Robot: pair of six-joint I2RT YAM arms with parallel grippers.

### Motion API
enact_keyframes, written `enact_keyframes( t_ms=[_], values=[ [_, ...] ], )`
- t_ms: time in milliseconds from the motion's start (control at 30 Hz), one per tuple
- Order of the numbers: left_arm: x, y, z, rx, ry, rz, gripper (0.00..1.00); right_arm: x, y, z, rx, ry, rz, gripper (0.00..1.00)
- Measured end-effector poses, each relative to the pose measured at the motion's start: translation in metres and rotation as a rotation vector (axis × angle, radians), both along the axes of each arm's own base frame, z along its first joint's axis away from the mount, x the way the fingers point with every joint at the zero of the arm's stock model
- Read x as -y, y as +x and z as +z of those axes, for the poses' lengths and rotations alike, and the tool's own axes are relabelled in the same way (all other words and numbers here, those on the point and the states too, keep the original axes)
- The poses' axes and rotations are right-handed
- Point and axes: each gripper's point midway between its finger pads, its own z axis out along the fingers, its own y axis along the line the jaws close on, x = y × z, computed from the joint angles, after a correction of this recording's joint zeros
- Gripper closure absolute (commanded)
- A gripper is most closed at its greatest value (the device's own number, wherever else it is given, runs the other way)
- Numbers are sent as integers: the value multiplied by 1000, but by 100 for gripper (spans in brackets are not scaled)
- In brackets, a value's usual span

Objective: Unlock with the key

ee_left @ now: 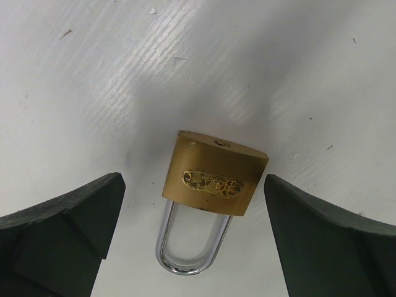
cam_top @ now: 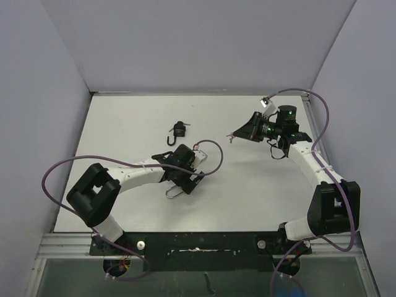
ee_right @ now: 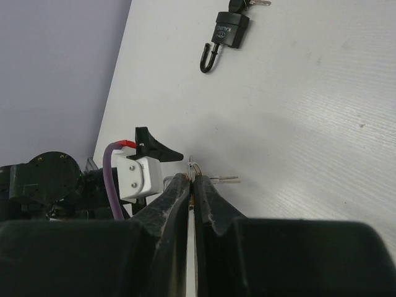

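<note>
Centring over the brass padlock, the wide-released left tool is readying a square clamp while the right tool is pinching the key.

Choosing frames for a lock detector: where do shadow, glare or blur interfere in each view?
Left wrist: brass padlock sharp, lying in a soft shadow, glints on its shackle; the dark left fingers at the corners show little detail. Right wrist: right fingers, shut on the key, look soft near the lens; black padlock is crisp. Top external: even light, both locks small.
</note>
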Motion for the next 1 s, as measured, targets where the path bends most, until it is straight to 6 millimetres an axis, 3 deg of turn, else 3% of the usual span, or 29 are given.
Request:
enact_keyframes(
  t_ms=[833,1000],
  values=[
    [1,-17,-12,-68,82,13,11,0,0,0,0,2,3,100],
    [3,-15,-12,-68,86,17,20,2,0,0,0,4,-2,100]
  ],
)
